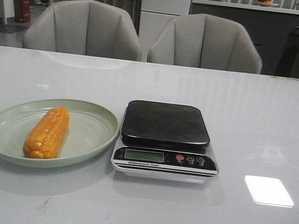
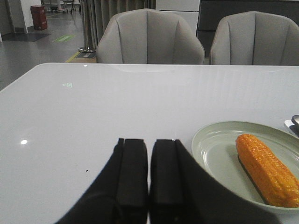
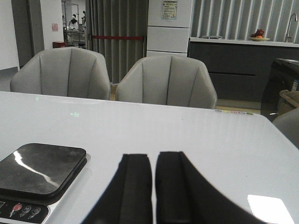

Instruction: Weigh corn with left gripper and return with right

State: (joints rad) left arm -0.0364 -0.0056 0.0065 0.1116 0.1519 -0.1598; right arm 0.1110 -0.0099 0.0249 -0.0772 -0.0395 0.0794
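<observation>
The orange-yellow corn lies on a pale green plate at the table's left. It also shows in the left wrist view on the plate. A kitchen scale with a dark empty platform stands right of the plate; it also shows in the right wrist view. My left gripper is part open and empty, above the table to the left of the plate. My right gripper is part open and empty, to the right of the scale. Neither gripper shows in the front view.
The white table carries a bright light reflection at the front right. Two grey chairs stand behind the far edge.
</observation>
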